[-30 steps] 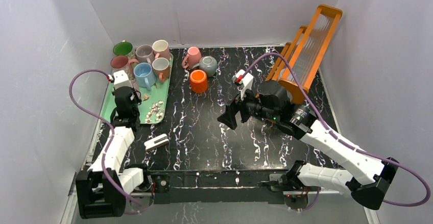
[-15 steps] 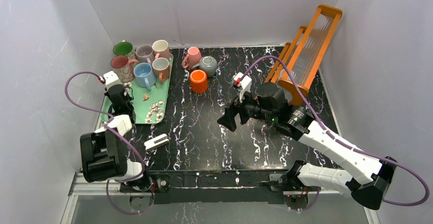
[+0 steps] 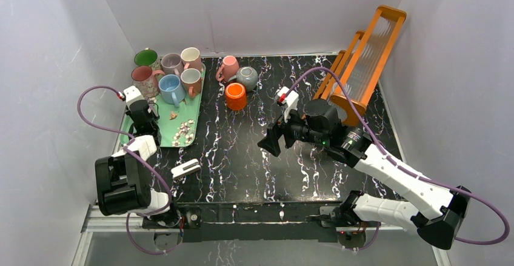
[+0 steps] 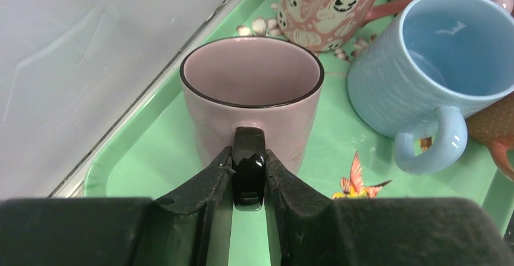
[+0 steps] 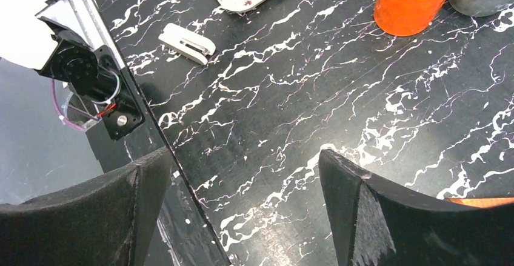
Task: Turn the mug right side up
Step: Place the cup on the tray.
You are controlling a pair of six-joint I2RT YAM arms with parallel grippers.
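A: Right, from above first. Spot the left hand [image 3: 145, 109] anywhere?

B: Yes, poised over the left side of the green tray [image 3: 193, 109], close to the cluster of mugs. Can't make out its fingers from up here, nor the pink mug beneath it.

A: And on the right?

B: Can see the right hand [image 3: 271, 140] hovering above the middle of the black marbled worktop [image 3: 242, 175], spread wide, holding nothing. Beyond it, an orange mug [image 3: 236, 96], a grey mug [image 3: 247, 78] and a salmon mug [image 3: 227, 68] grouped on the worktop, off the tray. Also an orange rack [image 3: 363, 60] leaning at the far right, and a small white object [image 3: 186, 168] near the tray's front edge.

A: Now through the left wrist?

B: Shows the left hand [image 4: 248, 157] pinched narrow on the black handle [image 4: 249, 142] of the pink mug [image 4: 251, 105]. Stands upright on the tray [image 4: 145, 163], mouth up, close to the tray's left rim. Just right of it, a blue mug [image 4: 424, 72], also mouth up; behind, a mug printed with pumpkins and ghosts [image 4: 327, 5].

A: Right wrist?

B: Looks down past the right hand [image 5: 242, 157] — fingers far apart, only bare worktop [image 5: 303, 84] between. Takes in the orange mug [image 5: 412, 2] at the top edge and the white object [image 5: 186, 43] farther left.
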